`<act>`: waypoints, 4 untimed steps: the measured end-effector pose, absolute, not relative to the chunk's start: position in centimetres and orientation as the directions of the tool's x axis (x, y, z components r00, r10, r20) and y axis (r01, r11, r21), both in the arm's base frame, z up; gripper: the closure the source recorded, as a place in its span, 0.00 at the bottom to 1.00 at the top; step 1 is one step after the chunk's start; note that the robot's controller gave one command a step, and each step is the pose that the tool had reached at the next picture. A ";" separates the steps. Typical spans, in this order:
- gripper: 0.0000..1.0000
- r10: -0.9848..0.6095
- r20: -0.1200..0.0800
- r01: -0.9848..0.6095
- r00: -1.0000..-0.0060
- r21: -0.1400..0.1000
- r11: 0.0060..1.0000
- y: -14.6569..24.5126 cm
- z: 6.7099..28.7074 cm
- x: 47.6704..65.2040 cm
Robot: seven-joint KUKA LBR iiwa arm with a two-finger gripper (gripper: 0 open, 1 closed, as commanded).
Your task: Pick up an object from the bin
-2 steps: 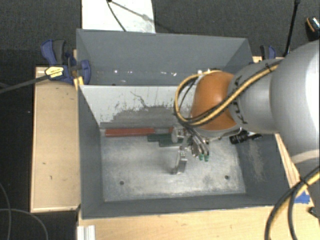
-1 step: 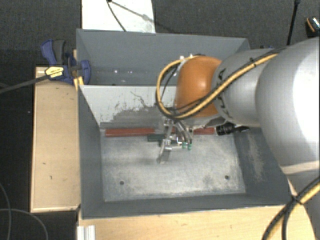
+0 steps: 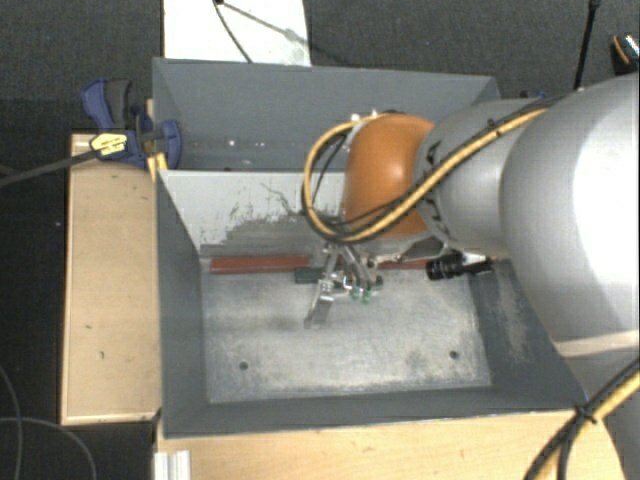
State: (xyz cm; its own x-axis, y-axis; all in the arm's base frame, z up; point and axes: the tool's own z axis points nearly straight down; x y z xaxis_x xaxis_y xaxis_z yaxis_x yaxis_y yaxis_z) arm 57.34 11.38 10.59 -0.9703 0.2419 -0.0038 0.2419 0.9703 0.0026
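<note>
Camera view: hanging gripper low near bin centre, clenched or released, cannot tell. Lying just at its 12 o'clock, red bar, running 9-to-3 along back wall; green bit sitting at 9 o'clock.

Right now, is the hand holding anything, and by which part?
It cannot be told; the hand hangs low beside a long red-brown stick.

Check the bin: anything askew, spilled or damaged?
Nothing spilled. The bin's back wall shows pale scuff marks, worn rather than broken, just above a reddish-brown bar lying flat along its foot. The gripper is low beside that bar.
</note>
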 end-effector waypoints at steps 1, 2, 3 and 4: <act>0.00 0.469 -0.003 0.469 -0.883 0.002 0.883 10.0 6.9 58.9; 0.00 0.464 -0.004 0.464 -0.886 0.002 0.886 10.0 7.0 59.0; 1.00 0.462 -0.005 0.462 -0.887 0.002 0.887 10.0 7.0 59.0; 1.00 0.456 -0.006 0.456 -0.890 0.004 0.890 10.0 12.0 59.2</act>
State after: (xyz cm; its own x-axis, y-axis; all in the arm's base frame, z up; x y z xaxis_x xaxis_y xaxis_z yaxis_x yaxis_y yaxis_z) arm 59.19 10.01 12.04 -0.8901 0.4558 -0.0057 0.4557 0.8901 0.0043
